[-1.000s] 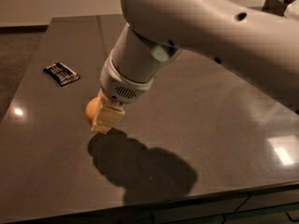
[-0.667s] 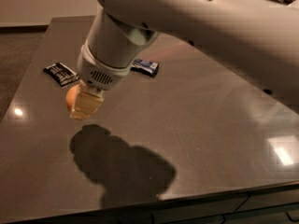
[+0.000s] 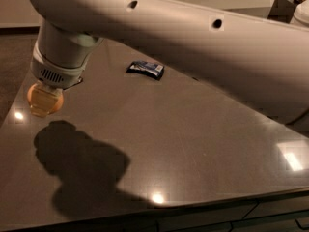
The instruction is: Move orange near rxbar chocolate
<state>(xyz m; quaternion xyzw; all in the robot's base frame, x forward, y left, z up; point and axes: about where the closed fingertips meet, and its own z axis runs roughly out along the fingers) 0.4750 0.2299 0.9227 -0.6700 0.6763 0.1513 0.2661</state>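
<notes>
Position: gripper [image 3: 43, 104] hangs at the left edge of the table [image 3: 193, 144], pointing down at a slant from the thick white wrist [image 3: 60, 57]. Fingers [image 3: 37, 111] are closed round the orange [image 3: 47, 94]; the fruit sits between them, just under the wrist's vented collar, with the pale finger ends covering its lower part.

Orange is off the surface: the shadow [image 3: 82, 163] of wrist and fruit lies apart from it, below and to the right on the dark glossy top.

Arm [image 3: 193, 37] runs from the upper right corner across the whole view to the wrist, covering much of the far side of the table.

Dark corner [image 3: 78, 82] of something flat pokes out from behind the wrist, just right of the orange and close to it. Most of it is hidden; cannot tell what it is.

Blue bar [image 3: 146, 69] lies flat further back, right of the wrist, well apart from the orange, white patch on its wrapper facing up.

Bright glints [image 3: 157, 197] show on the top near the front edge, the left edge and the right side.

Brown box [image 3: 284, 6] stands beyond the far right corner, partly cut off by the arm
</notes>
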